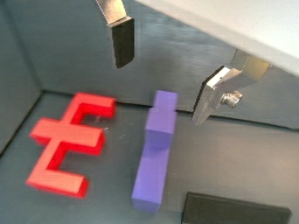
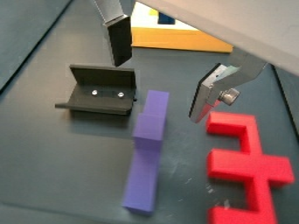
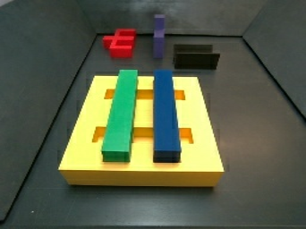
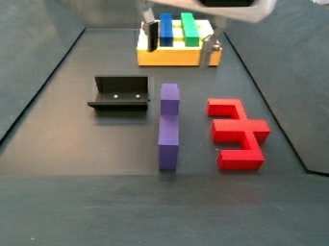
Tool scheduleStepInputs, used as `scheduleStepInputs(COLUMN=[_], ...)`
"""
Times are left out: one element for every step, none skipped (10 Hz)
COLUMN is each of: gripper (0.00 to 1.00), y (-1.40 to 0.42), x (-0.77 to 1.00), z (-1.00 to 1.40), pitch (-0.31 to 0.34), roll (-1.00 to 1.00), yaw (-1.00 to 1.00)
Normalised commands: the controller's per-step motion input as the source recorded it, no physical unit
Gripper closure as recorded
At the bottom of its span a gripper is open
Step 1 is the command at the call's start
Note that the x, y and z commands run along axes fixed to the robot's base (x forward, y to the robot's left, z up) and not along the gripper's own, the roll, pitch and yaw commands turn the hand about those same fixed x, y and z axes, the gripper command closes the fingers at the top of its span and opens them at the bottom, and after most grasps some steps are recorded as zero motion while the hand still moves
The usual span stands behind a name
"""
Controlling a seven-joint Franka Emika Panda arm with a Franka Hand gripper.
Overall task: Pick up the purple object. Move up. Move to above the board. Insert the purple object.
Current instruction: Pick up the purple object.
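The purple object [image 4: 168, 125] stands upright on the dark floor between the red piece and the fixture; it also shows in both wrist views [image 1: 156, 149] [image 2: 146, 149] and at the far end of a side view [image 3: 158, 31]. My gripper [image 1: 167, 66] [image 2: 166, 66] is open and empty, hovering above the end of the purple object, one finger on each side and apart from it. In a side view the gripper [image 4: 182, 41] hangs high in front of the board. The yellow board [image 3: 84, 134] [image 4: 174, 58] [image 2: 176, 37] carries a green bar [image 3: 123, 112] and a dark-blue bar [image 3: 165, 109].
A red blocky piece [image 4: 236, 135] [image 1: 70, 144] [image 2: 251, 162] [image 3: 120, 40] lies beside the purple object. The fixture [image 4: 122, 94] [image 2: 103, 92] [image 3: 198, 55] [image 1: 233, 210] stands on its other side. Grey walls enclose the floor.
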Motion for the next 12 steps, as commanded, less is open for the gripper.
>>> scheduleStepInputs(gripper=[0.0,0.0,0.0,0.0,0.0,0.0,0.0,0.0,0.0,0.0,0.0,0.0], y=[0.13,0.14,0.14,0.14,0.13,0.12,0.1,0.09,0.07,0.05,0.0,0.0], x=[0.31,0.31,0.26,0.27,0.23,0.2,0.21,0.17,0.15,0.16,-0.13,-0.15], z=[-0.05,-0.05,-0.02,-0.01,0.0,0.02,0.03,0.04,0.0,-0.04,-0.13,-0.2], pitch=[0.0,0.0,0.0,0.0,0.0,0.0,0.0,0.0,0.0,-0.006,-0.096,-0.12], roll=[-0.05,-0.05,-0.02,-0.03,-0.02,-0.02,-0.03,-0.01,0.0,-0.03,-0.04,-0.12], yaw=[-0.85,-0.85,-0.87,-0.87,-0.87,-0.88,-0.87,-0.93,-0.95,-0.96,-0.94,-0.89])
